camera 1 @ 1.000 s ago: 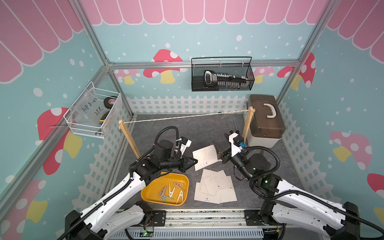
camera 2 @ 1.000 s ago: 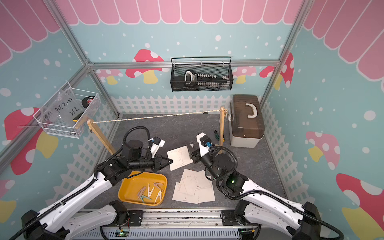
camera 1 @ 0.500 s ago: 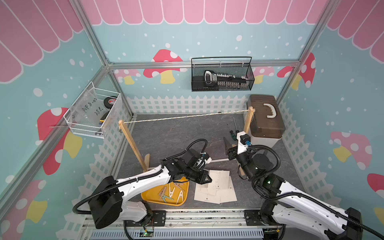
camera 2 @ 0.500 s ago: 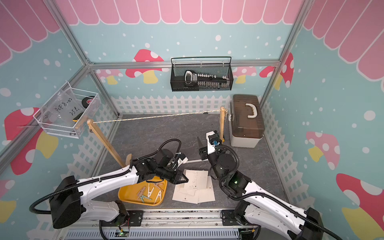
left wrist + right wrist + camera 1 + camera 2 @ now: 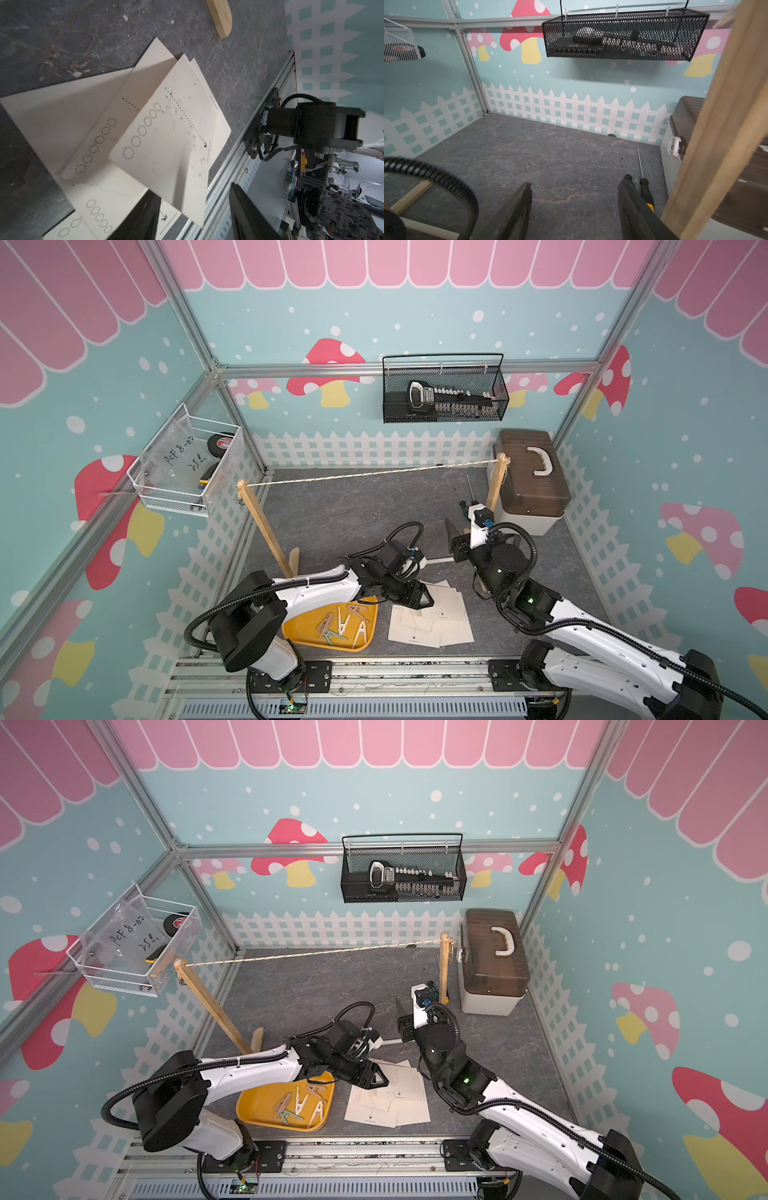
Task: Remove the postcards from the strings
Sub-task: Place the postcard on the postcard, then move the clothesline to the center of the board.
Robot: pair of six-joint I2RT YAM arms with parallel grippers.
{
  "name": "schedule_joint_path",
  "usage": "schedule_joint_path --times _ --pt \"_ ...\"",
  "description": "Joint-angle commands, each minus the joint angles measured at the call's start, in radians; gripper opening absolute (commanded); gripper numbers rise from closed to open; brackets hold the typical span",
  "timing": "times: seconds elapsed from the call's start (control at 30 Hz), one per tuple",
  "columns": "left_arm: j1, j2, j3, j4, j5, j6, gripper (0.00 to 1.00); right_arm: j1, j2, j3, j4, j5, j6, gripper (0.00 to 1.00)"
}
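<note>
The string (image 5: 374,475) (image 5: 311,953) runs bare between two wooden posts in both top views. Several postcards (image 5: 432,618) (image 5: 390,1098) lie in a loose pile on the grey floor near the front. My left gripper (image 5: 419,599) (image 5: 376,1079) hovers low over the pile's left edge, jaws apart. In the left wrist view the top postcard (image 5: 166,135) sits tilted on the pile. Its near corner reaches between the open left gripper (image 5: 193,190) fingers, free of both. My right gripper (image 5: 455,537) (image 5: 575,182) stands open and empty over bare floor beside the right post (image 5: 496,485).
A yellow tray (image 5: 299,635) holding several clothespins (image 5: 345,622) sits left of the pile. A brown-lidded box (image 5: 528,485) stands at the back right, with two screwdrivers (image 5: 641,166) beside it. A white rod (image 5: 440,560) joins the posts' feet. Wire baskets (image 5: 444,393) (image 5: 187,464) hang on the walls.
My left gripper swung from mid-floor down to the pile with a postcard, then opened and let it go. The right gripper drew back toward the right post, still open.
</note>
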Motion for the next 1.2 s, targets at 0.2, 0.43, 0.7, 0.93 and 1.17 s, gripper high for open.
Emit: schedule_joint_path --times 0.2,0.43,0.7,0.93,1.17 --pt "0.156 -0.129 0.010 0.041 -0.178 0.051 0.86 -0.071 -0.015 -0.058 -0.108 -0.034 0.211 0.65" --pt "0.239 -0.208 0.061 -0.085 -0.383 0.155 0.99 -0.145 -0.068 -0.133 -0.160 -0.060 0.373 0.64" --pt "0.371 -0.265 0.085 -0.063 -0.579 0.169 1.00 -0.451 -0.040 -0.223 -0.214 -0.319 0.645 0.60" --pt "0.527 -0.245 0.079 -0.015 -0.565 0.186 0.99 -0.534 -0.082 -0.248 -0.244 -0.301 0.649 0.60" --pt "0.625 -0.233 0.047 0.015 -0.562 0.176 0.99 -0.565 -0.119 -0.203 -0.267 -0.263 0.585 0.60"
